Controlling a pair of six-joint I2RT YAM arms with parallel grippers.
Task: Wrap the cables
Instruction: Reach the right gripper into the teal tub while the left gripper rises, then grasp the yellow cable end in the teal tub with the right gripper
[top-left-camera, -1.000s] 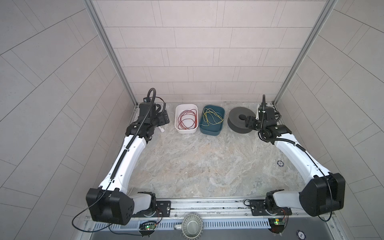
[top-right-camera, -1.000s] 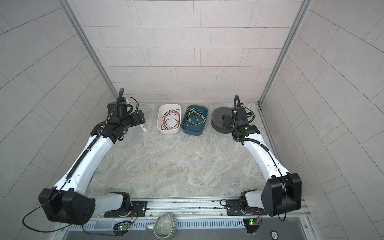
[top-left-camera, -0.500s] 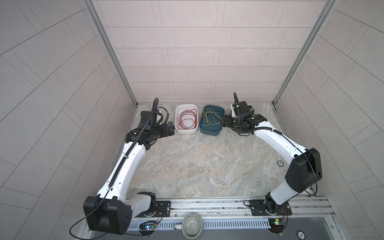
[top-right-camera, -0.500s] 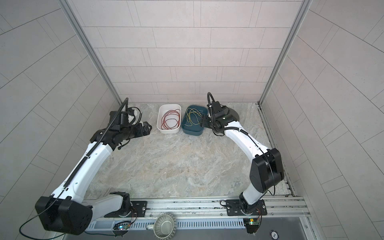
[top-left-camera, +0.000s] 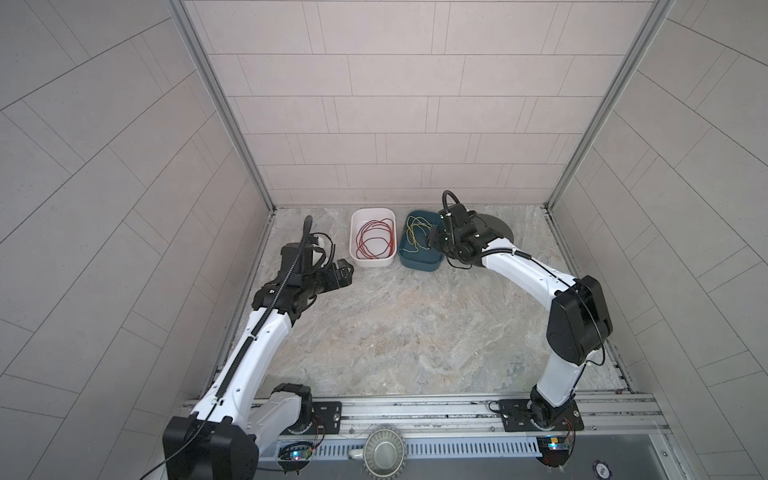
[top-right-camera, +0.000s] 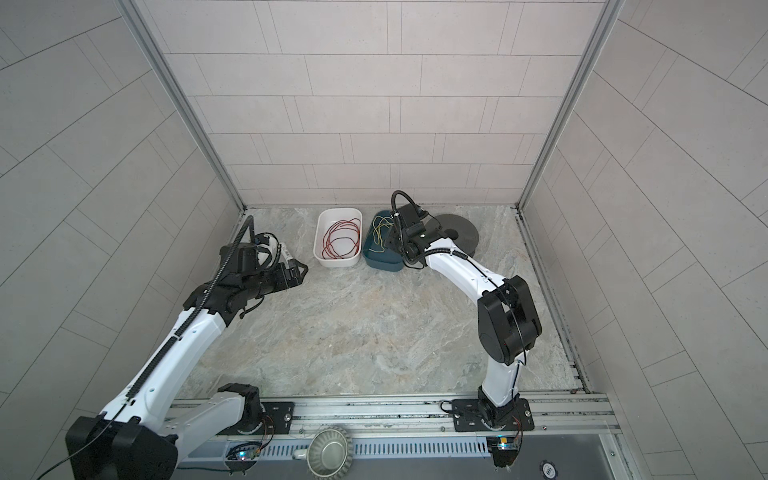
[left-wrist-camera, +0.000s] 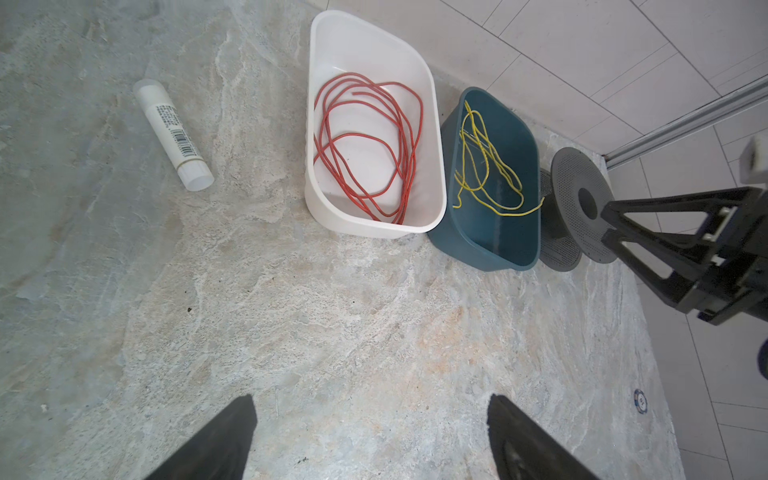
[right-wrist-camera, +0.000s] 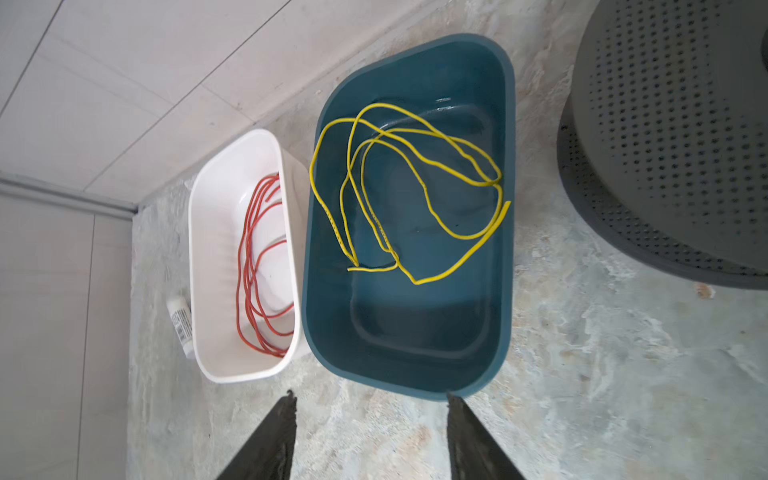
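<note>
Right wrist view looks down on a thin yellow cable (right-wrist-camera: 424, 191) lying in loose, springy loops on the floor of a dark teal plastic tub (right-wrist-camera: 415, 332), with one end reaching up the tub's wall. The right arm's fingers (right-wrist-camera: 274, 444) hang by the tub's rim. From where I stand they are parted a moderate way, with only bare table between them. Along the teal tub's long side, touching or nearly so, stands a white plastic tub (right-wrist-camera: 216, 216) holding a coil of thin red wire (right-wrist-camera: 249, 266). On the opposite side, just beside it, is a grey perforated plastic spool (right-wrist-camera: 665, 145). In both top views the two tubs sit mid-frame at the back of the marbled stone table (top-left-camera: 395, 332), close to the tiled wall, and the right arm comes in from the lower right and bends over the teal one. The left arm's fingers (left-wrist-camera: 224, 440) hover left of centre, near the white tub but clear of it, spread wide and empty. A white glue stick (left-wrist-camera: 172, 137) lies flat on the table nearby, well apart from the cable.
</note>
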